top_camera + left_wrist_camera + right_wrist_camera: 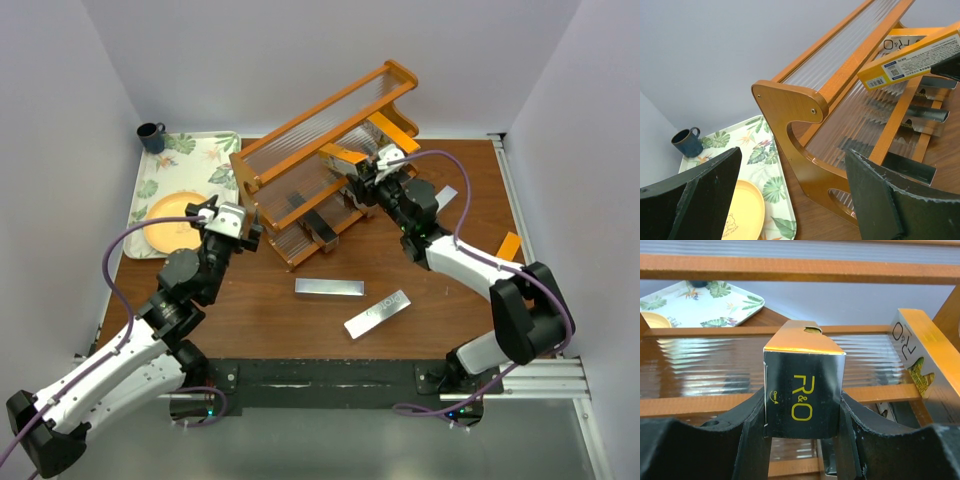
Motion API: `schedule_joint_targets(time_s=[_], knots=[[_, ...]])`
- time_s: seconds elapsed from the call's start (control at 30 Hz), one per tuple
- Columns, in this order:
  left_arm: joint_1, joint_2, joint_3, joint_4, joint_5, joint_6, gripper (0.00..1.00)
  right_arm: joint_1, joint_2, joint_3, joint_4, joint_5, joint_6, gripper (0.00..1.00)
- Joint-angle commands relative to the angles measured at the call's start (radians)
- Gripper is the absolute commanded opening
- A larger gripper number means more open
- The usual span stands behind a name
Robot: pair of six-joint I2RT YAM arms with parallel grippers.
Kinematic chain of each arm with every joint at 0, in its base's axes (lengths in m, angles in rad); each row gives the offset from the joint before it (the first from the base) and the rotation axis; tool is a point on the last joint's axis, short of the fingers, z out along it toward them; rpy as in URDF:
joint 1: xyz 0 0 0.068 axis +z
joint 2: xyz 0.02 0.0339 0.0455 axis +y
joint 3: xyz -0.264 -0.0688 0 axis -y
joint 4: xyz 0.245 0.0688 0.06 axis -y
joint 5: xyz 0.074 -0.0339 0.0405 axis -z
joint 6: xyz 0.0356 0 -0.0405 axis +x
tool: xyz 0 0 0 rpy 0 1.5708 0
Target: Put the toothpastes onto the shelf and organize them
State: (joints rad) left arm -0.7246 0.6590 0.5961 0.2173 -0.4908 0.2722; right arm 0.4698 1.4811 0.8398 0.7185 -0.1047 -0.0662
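Right hand [802,427] is pinching a metallic orange-gold toothpaste carton [805,385] at its near end, whose dark face reads "R&O" in yellow. The carton's long axis runs away from the hand toward the far left, over the clear ribbed tiers of the orange-brown wooden stepped shelf [320,110]. A white printed label [902,67] on its side is too small to read. A second orange-gold carton [927,355], also marked "R&O", lies on a tier just to the right. Left hand [790,200] is spread wide and holds nothing, near the shelf's left end panel. On the brown tabletop [250,310], a silver carton [330,287] lies left to right, and another silver carton [377,313] lies slanted beside it.
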Motion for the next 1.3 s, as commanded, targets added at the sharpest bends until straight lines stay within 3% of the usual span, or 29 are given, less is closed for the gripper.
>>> schedule_joint_targets(time_s=[0.0, 0.83, 1.0, 1.27], knots=[[0.01, 0.001, 0.001, 0.053, 0.014, -0.011, 0.89, -0.01, 0.01, -0.024, -0.002, 0.013, -0.029, 0.31], [0.016, 0.002, 0.005, 0.04, 0.035, -0.008, 0.89, -0.057, 0.163, 0.105, -0.091, 0.002, -0.063, 0.52], [0.017, 0.004, 0.004, 0.04, 0.037, -0.008, 0.89, -0.074, 0.171, 0.12, -0.116, -0.012, -0.076, 0.61], [0.022, 0.008, 0.005, 0.039, 0.043, -0.01, 0.89, -0.08, 0.173, 0.148, -0.149, -0.02, -0.093, 0.63]])
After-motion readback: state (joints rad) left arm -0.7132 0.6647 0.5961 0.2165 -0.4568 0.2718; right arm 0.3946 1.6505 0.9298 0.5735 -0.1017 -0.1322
